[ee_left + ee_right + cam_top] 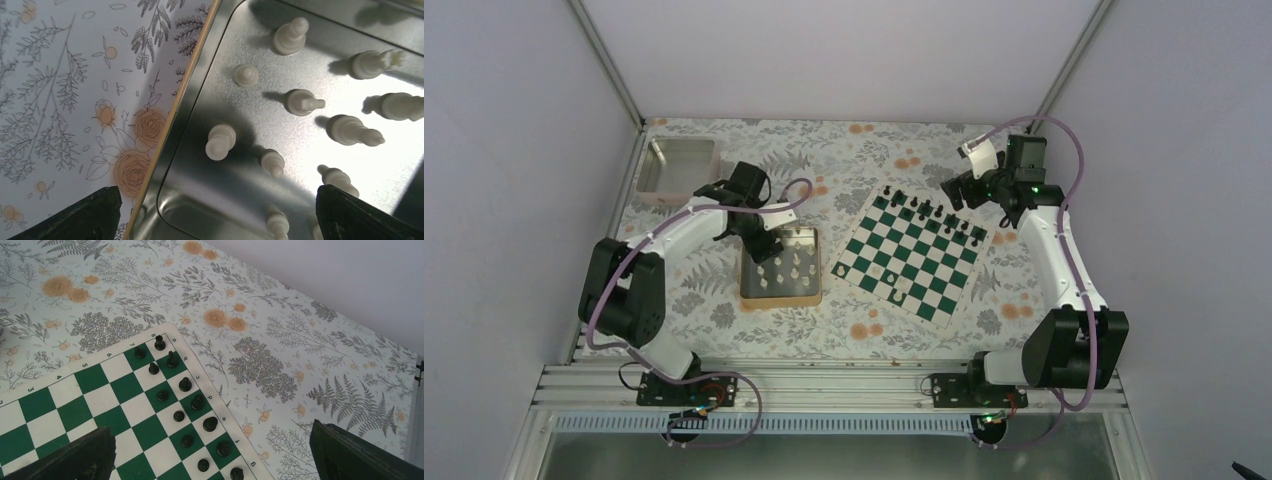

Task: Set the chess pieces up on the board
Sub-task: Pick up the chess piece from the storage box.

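Your left gripper (764, 246) (218, 214) hangs over the tin (781, 298) (200, 60) with its jaws wide apart, holding nothing. Most of the white chess pieces (789, 265) (305, 102) sit inside that tin, at 9 o'clock from the board (914, 258) (75, 410). Your right gripper (960, 190) (212, 455) is spread wide too, and empty. It is above the board's 1 o'clock edge, where the black pieces (934, 212) (185, 385) stand in two rows.
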`<move>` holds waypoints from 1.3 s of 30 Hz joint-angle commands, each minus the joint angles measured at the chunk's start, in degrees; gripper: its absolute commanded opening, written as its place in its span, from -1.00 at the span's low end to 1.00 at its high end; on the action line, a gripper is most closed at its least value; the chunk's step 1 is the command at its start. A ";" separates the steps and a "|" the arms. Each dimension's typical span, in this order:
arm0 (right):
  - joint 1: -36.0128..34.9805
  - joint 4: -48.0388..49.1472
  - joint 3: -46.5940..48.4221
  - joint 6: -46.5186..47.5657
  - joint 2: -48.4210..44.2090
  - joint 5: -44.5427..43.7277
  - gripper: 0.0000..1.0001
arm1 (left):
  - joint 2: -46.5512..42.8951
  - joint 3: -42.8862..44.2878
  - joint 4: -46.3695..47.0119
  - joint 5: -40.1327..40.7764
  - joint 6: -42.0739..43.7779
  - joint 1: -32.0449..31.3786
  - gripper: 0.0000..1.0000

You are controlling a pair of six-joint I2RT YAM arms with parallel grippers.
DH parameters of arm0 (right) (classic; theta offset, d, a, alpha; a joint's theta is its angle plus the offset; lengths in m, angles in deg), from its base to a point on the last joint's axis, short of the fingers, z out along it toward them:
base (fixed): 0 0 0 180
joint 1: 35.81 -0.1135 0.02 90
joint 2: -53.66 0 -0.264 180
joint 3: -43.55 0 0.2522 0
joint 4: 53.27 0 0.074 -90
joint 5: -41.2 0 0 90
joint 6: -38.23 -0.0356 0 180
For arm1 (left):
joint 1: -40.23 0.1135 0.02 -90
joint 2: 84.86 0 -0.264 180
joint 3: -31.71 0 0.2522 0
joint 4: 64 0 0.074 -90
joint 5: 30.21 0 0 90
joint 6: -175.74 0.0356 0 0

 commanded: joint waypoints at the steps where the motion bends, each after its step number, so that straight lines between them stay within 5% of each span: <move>1: -0.55 -0.09 -0.65 1.09 -1.02 0.01 1.00 | 2.02 -0.38 3.25 1.58 -0.63 -0.49 0.93; 19: -0.51 1.20 -3.06 2.37 -1.13 -1.81 1.00 | 7.82 2.55 3.43 -1.01 -0.65 -1.29 0.33; 27: -0.51 1.16 -3.43 2.76 -0.87 -2.17 1.00 | 3.79 2.36 3.71 2.48 -1.11 -1.42 0.68; 33: -0.51 1.13 -4.08 2.77 -0.72 -1.67 1.00 | -0.50 4.08 2.22 3.74 -1.89 -1.55 0.71; 39: -0.51 0.81 -4.28 3.32 -0.78 -1.80 1.00 | -0.97 5.93 -3.29 1.57 -0.63 -2.35 0.30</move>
